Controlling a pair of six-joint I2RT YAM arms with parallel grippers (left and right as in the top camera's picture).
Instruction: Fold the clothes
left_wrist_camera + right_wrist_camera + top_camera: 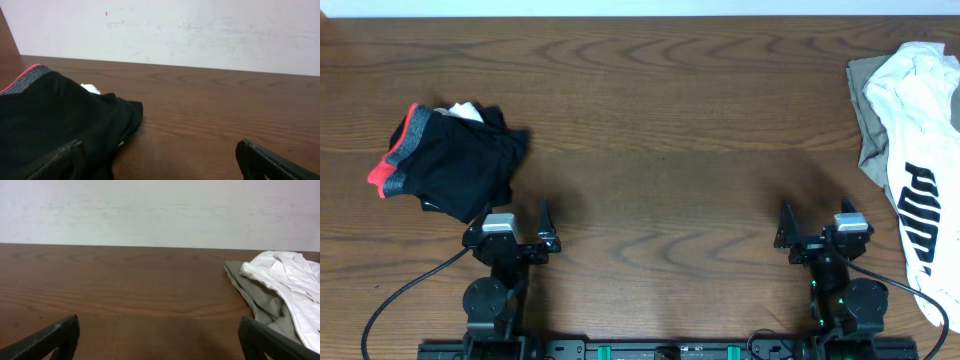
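Both grippers sat above the near side of the table [660, 120], nearest the wrist cams. Left gripper [508, 222]: fingers [60, 161] spread wide, nothing between them. Right gripper [823, 225]: same, splayed wide and holding nothing.

White T-shirt [920, 120] was at 3 o'clock in the overhead view, crumpled, not folded, running past the right edge of the picture. Black block lettering [918, 215] faced up on its lower part. From the right gripper it was at roughly 2 o'clock, apart from the fingers. It lay on top of an olive garment [868, 110], which stuck out at the shirt's 10 o'clock side.

Black garment [450, 160] with a red-and-grey band [395, 150] was bunched at 9 o'clock, with a bit of white cloth [465, 110] showing at its top edge. It sat just beside the left gripper's left finger, at about 11 o'clock from it; couldn't tell whether they touched.

Centre of the table showed bare wood grain. Pale wall [160, 210] ran behind the far edge at 12 o'clock.
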